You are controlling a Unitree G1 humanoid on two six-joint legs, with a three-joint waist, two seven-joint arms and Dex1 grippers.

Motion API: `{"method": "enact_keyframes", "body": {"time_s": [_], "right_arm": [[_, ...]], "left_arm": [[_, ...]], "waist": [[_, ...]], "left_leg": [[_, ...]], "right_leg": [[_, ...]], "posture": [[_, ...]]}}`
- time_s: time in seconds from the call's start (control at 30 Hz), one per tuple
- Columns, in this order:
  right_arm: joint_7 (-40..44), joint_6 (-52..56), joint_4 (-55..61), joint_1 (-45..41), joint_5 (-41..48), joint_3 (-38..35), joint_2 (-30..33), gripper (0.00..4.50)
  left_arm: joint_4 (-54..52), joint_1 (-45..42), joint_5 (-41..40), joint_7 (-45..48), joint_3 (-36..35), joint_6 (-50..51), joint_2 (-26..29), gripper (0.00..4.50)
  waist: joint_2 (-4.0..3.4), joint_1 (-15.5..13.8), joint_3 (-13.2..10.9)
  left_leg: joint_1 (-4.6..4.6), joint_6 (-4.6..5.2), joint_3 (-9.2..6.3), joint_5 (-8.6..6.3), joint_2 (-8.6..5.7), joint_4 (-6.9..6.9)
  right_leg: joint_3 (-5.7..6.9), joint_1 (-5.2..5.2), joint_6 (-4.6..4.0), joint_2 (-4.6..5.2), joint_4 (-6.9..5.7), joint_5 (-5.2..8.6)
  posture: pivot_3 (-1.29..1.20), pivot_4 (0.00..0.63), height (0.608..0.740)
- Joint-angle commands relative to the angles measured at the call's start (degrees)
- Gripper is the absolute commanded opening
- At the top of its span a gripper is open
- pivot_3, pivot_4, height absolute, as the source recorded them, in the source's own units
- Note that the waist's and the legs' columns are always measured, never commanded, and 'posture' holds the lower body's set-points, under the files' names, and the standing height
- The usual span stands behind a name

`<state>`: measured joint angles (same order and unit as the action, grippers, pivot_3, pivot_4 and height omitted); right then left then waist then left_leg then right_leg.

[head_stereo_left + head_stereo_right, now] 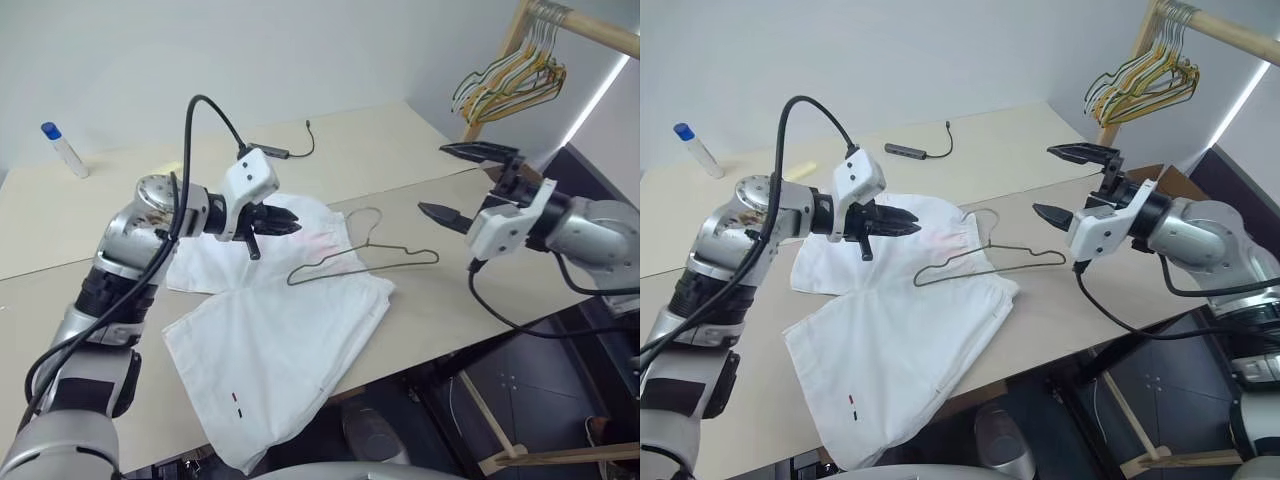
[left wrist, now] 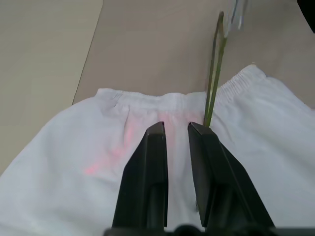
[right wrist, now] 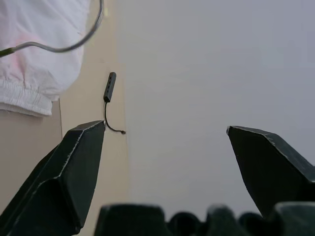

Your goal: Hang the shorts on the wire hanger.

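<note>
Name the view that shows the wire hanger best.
The left eye view: the whole wire hanger stands upright over the shorts, hook and triangle visible. The right eye view shows it nearly as well; the left wrist view catches a foreshortened length, the right wrist view a curved length.

We count one pair of large white cloth shorts (image 1: pixel 275 330) on the beige bench (image 1: pixel 420 310), and upright over the shorts one thin grey-olive wire hanger (image 1: pixel 362 258). Beyond the shorts we count one blue-capped white tube (image 1: pixel 64 149) and one small dark cabled adapter (image 1: pixel 276 152).
</note>
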<state>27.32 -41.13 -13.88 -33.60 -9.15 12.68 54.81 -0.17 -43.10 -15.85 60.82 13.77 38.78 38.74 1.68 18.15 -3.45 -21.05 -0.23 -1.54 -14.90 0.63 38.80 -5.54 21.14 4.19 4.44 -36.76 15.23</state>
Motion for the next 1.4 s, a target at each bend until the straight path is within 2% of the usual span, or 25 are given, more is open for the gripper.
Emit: {"method": "enact_keyframes", "body": {"time_s": [0.03,0.17,0.43,0.53,0.67,0.9,1.1,1.2,1.37,1.4], "right_arm": [[4.26,4.28,-0.68,0.88,0.78,-1.27,-0.15,4.45],[10.57,10.31,0.29,3.82,5.62,-2.64,-0.60,4.45],[17.77,9.96,3.22,11.43,5.78,-4.30,2.39,4.45],[17.40,6.08,2.20,14.57,1.17,-4.69,5.02,4.45],[16.45,0.98,0.41,17.33,-4.79,-3.35,7.61,4.45],[12.20,-0.27,-6.57,12.26,-15.23,1.55,1.03,4.45],[4.16,1.51,-12.22,8.56,-26.91,5.12,-2.19,4.45],[0.26,2.49,-13.68,7.96,-30.35,6.12,-2.85,3.87],[-1.80,2.22,-13.92,7.52,-30.23,6.16,-3.87,2.16],[-2.01,1.91,-14.02,7.48,-29.86,6.11,-4.00,2.02]], "left_arm": [[-3.23,0.79,-0.52,-1.00,-2.04,0.60,0.35,0.80],[-4.54,1.70,-0.79,-2.12,-3.05,1.77,0.46,0.80],[-12.60,6.96,-3.48,-3.44,-5.89,6.17,2.16,0.80],[-16.64,10.79,-5.60,-3.63,-7.97,7.47,3.45,0.80],[-21.70,14.74,-8.09,-4.30,-9.91,9.08,4.65,0.80],[-25.82,16.29,-11.08,-6.33,-11.20,11.57,5.29,0.80],[-27.25,16.68,-12.59,-7.43,-11.63,11.77,6.02,0.80],[-27.81,16.93,-13.16,-7.93,-11.98,11.77,6.16,0.80],[-27.15,16.83,-13.35,-8.10,-11.85,10.46,6.82,0.80],[-26.75,16.51,-13.19,-8.02,-11.67,10.00,6.89,0.80]], "waist": [[-0.01,-0.19,0.00],[-0.01,-1.13,0.00],[-0.06,-2.55,0.04],[-0.08,-3.08,0.05],[-0.08,-3.80,-0.12],[-0.17,-4.55,-0.88],[-0.16,-5.12,-1.13],[-0.07,-5.31,-1.16],[-0.06,-5.43,-1.16],[-0.05,-5.43,-1.13]], "left_leg": [[-0.04,0.00,-0.01,0.00,0.01,-0.01],[-0.11,0.03,0.00,-0.02,-0.02,0.04],[-0.09,0.03,0.01,-0.02,-0.01,0.03],[-0.09,0.03,0.04,-0.03,-0.02,0.04],[-0.07,0.02,0.08,-0.03,-0.02,0.04],[0.04,0.03,0.19,-0.04,0.03,0.03],[0.02,0.06,0.16,-0.05,0.01,0.03],[0.06,0.06,0.17,-0.05,0.01,0.06],[0.24,0.06,0.18,-0.05,0.01,0.04],[0.24,0.06,0.17,-0.05,0.01,0.03]], "right_leg": [[0.00,0.04,0.00,0.00,0.00,0.00],[0.00,0.08,0.01,0.09,0.02,0.00],[0.00,0.08,0.01,0.04,0.01,0.00],[-0.03,0.09,0.02,0.04,0.00,0.01],[-0.02,0.08,0.01,0.00,0.03,0.02],[-0.13,0.01,-0.01,-0.10,0.03,0.02],[-0.10,0.02,-0.02,-0.09,0.08,0.01],[-0.11,-0.05,-0.03,-0.08,0.09,0.01],[-0.13,-0.16,-0.04,-0.11,0.06,0.01],[-0.13,-0.17,-0.04,-0.12,0.07,0.01]], "posture": [[-0.21,0.000,0.740],[-0.20,0.000,0.740],[-0.18,0.000,0.740],[-0.19,0.000,0.740],[-0.18,0.048,0.740],[-0.17,0.091,0.740],[-0.15,0.093,0.740],[-0.14,0.088,0.740],[-0.14,0.060,0.740],[-0.14,0.055,0.740]]}}
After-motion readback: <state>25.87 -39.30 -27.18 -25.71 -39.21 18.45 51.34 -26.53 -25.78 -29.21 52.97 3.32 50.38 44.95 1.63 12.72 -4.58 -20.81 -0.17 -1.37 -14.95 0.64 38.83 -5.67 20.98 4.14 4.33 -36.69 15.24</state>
